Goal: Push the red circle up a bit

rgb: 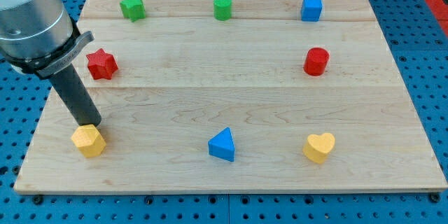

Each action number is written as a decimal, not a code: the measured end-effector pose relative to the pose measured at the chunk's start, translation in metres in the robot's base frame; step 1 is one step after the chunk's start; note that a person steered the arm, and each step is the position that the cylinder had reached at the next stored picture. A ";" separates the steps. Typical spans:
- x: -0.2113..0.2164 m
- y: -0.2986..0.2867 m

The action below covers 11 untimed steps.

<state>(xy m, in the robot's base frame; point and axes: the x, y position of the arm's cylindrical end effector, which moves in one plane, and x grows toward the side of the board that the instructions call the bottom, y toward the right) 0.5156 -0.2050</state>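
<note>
The red circle (316, 61), a short cylinder, stands at the view's right, below the blue cube (311, 8). My tip (89, 123) is far from it at the view's lower left, touching or just above the top edge of the yellow hexagon (88, 141). The dark rod rises up and to the left from there, passing close to the red star (101, 64).
A green star (132, 6) and a green circle (222, 7) sit along the top of the wooden board (224, 98). A blue triangle (222, 145) and a yellow heart (319, 147) sit near the bottom edge.
</note>
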 end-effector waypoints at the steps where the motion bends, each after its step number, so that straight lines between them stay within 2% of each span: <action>1: -0.018 0.003; 3: -0.026 0.022; 5: -0.045 0.088; 6: -0.077 0.141; 7: -0.087 0.223; 8: -0.072 0.286; 9: -0.074 0.353; 10: -0.122 0.377; 11: -0.152 0.381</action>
